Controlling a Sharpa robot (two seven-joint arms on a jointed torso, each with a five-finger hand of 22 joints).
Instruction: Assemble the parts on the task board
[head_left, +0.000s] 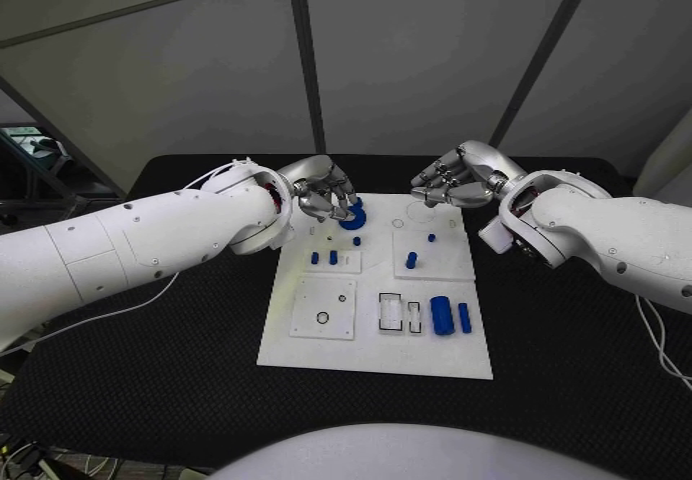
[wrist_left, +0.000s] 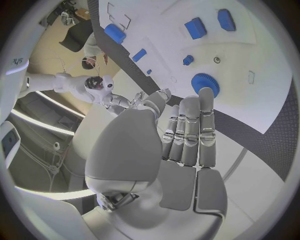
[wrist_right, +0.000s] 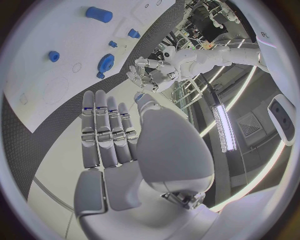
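The white task board (head_left: 375, 352) lies in the middle of the black table. A blue gear (head_left: 353, 218) sits near the board's far edge. My left hand (head_left: 323, 190) hovers right over it and partly covers it, fingers straight and together, holding nothing. In the left wrist view the gear (wrist_left: 205, 82) lies just past the fingertips of that hand (wrist_left: 187, 135); contact cannot be told. My right hand (head_left: 456, 183) hangs over the board's far right corner, fingers extended and empty (wrist_right: 109, 130). Small blue pegs (head_left: 411, 260) stand mid-board, and a thick blue cylinder (head_left: 440, 314) lies nearer me.
A slim blue piece (head_left: 464, 317) lies beside the cylinder, next to outlined rectangular slots (head_left: 391, 311). A square plate with a small ring (head_left: 323, 316) sits on the board's near left. Black table (head_left: 173, 340) surrounds the board on both sides.
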